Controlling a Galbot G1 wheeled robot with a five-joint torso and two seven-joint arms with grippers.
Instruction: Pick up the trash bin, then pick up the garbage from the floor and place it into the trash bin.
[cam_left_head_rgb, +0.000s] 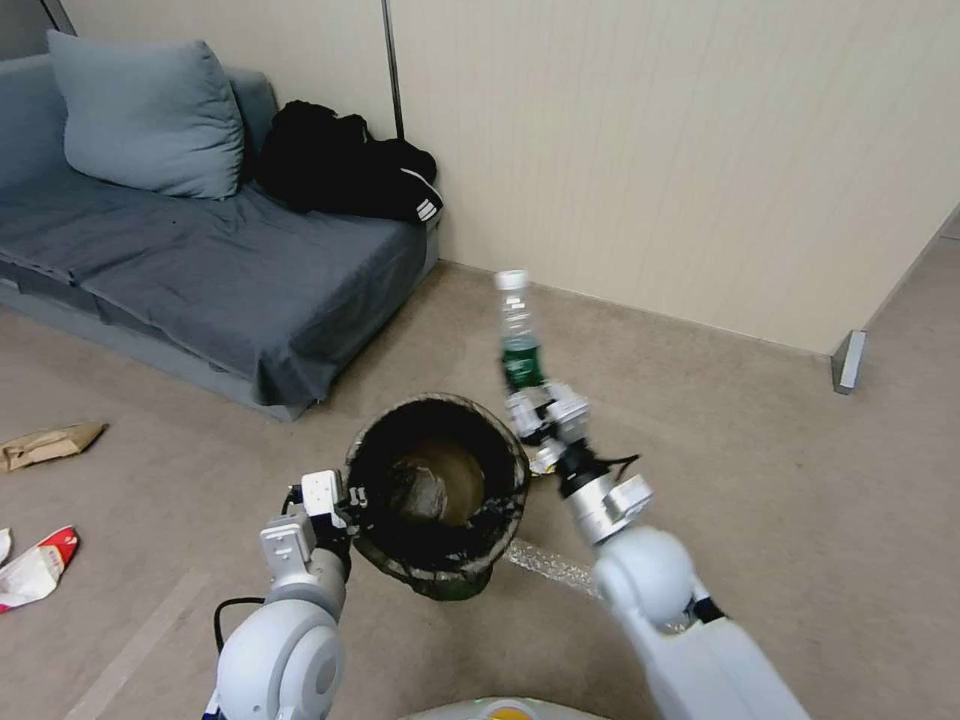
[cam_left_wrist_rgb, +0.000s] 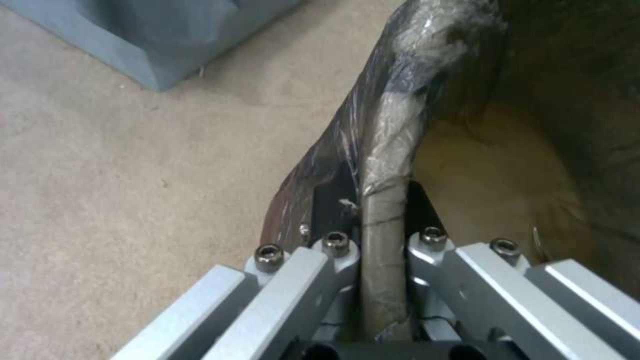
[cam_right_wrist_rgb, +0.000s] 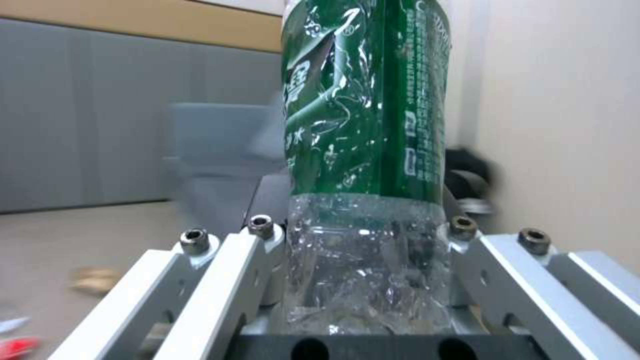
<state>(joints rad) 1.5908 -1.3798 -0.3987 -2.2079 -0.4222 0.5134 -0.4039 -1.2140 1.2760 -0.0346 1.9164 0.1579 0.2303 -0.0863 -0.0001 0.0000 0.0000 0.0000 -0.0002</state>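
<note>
Currently, the trash bin is held off the floor by the left gripper, its mouth tipped toward the head camera so that the dark liner and a pale brownish patch at the bottom are seen. In the left wrist view the jaws are pinched on the bin's bag-covered rim, one finger outside the wall and one inside it. The right gripper is raised just beside the bin's far right edge, and a clear plastic bottle with a green label and a white cap is held upright in it. In the right wrist view the jaws are pressed against both sides of the bottle's clear lower part, with the green label above them.

On the floor toward the left edge of the head view, a crumpled brown paper bag is seen, and nearer the robot a red-and-white wrapper lies, well apart from the bin. A strip of clear crinkled plastic is seen on the floor below the bin, beside the right arm. A grey sofa stands against the wall, with a grey cushion at its back and a heap of black clothes at its far end.
</note>
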